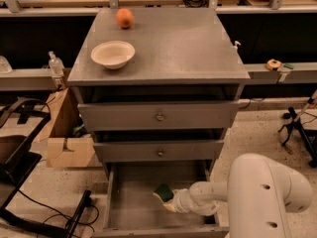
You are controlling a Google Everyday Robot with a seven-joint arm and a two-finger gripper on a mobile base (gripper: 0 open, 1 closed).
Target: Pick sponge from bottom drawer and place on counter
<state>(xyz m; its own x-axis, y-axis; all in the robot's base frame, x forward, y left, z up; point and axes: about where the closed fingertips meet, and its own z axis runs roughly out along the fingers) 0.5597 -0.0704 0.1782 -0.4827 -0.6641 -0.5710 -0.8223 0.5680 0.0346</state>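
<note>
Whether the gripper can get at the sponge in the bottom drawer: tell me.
Probably yes: the gripper is inside the open bottom drawer, right at the sponge, nothing between.
</note>
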